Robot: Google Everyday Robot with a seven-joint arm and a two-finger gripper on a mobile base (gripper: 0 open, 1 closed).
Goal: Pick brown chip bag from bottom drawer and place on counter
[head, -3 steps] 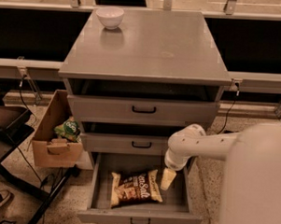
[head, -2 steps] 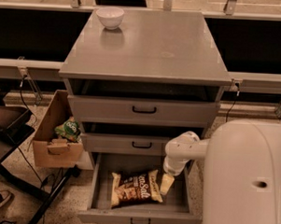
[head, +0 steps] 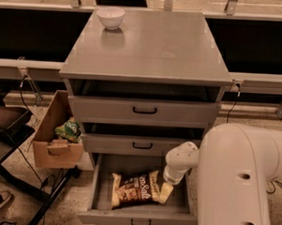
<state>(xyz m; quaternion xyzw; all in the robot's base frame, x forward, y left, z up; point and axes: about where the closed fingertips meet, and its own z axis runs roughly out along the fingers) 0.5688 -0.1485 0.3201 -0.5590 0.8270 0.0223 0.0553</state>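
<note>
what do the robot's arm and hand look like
The arm is a bulky, smooth white shell with rounded joints and two small dark round recesses; no cables or lettering show. It narrows to a rounded white hand, over the right side of the open bottom drawer beside the brown chip bag.

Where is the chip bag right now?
In the camera view, the chip bag lies in the open bottom drawer, with the gripper beside its right end.
</note>
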